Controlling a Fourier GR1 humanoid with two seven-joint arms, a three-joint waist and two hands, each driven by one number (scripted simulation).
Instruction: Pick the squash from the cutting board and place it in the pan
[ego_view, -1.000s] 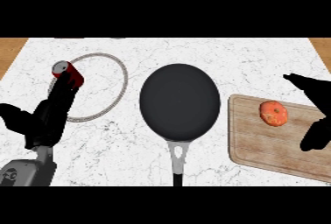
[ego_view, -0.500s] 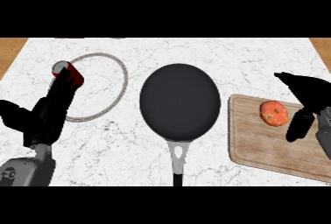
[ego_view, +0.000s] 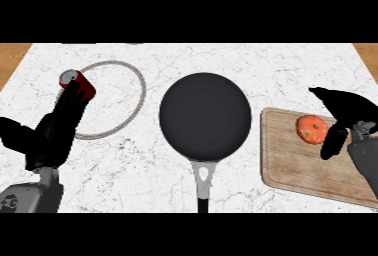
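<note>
The orange squash lies on the wooden cutting board at the right. A black pan sits in the middle of the counter with its handle toward me and nothing in it. My right hand hangs just right of the squash, fingers curved around its far and right sides, thumb down beside it, close to it but not closed on it. My left hand rests open at the left, fingers pointing up.
A red can stands at the far left, just beyond my left fingertips. A thin wire ring lies on the marble between the can and the pan. Wooden floor shows past the counter's corners.
My right hand has moved left and in toward the squash, its fingers now curving around it. The left hand, pan, and squash have stayed put.
</note>
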